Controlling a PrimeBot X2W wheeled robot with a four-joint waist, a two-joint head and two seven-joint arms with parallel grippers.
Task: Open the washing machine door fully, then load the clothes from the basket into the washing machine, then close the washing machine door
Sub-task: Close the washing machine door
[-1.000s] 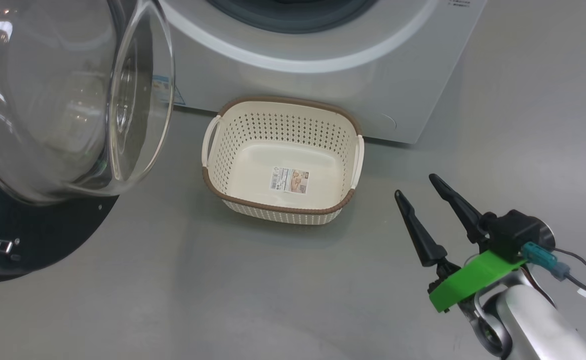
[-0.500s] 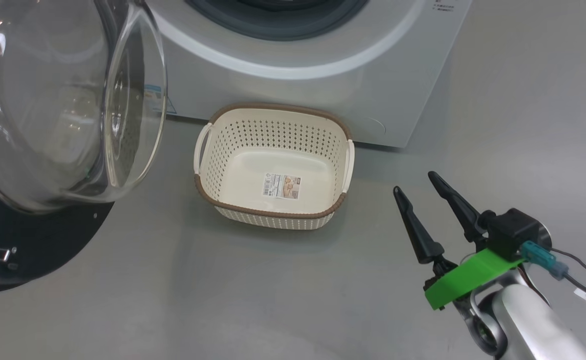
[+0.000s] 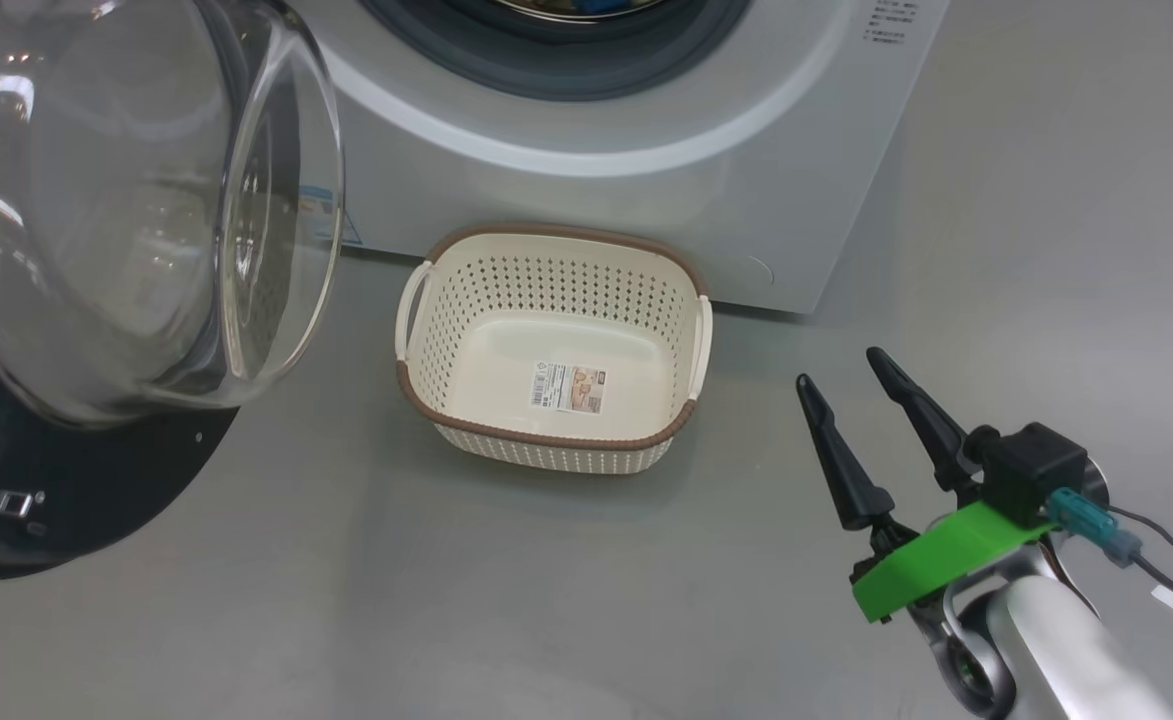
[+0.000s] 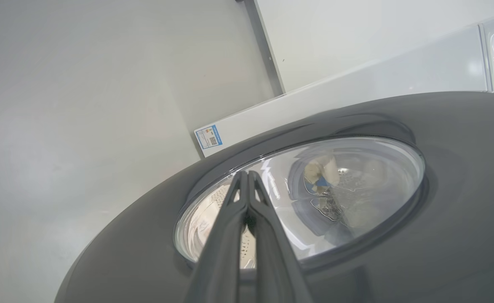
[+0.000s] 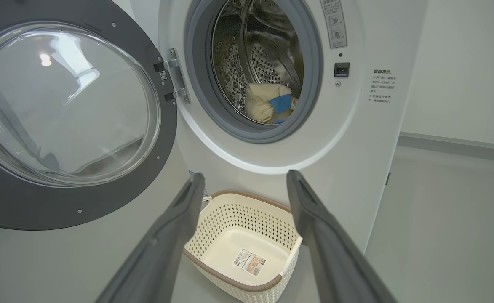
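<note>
Washer [image 3: 706,230] w/ door [image 3: 136,200] swung open at left. Clothes [image 5: 265,105] lie inside the drum [image 5: 268,63]. Basket [image 3: 546,432] on floor [image 3: 446,600], just in front of washer. R gripper [image 3: 840,368] right of basket, fingers apart, holding nothing. L gripper [image 4: 247,174] by door's outer glass, fingers pressed together

My gripper [image 5: 244,176] has its fingers spread wide, framing the basket [image 5: 251,221], which sits on the floor just before the washing machine [image 5: 356,139] with its labelled bottom bare. The washing machine door [image 5: 65,105] hangs open on its hinge [image 5: 173,75]. The clothes [image 5: 263,105] lie inside the drum [image 5: 268,54].
</note>
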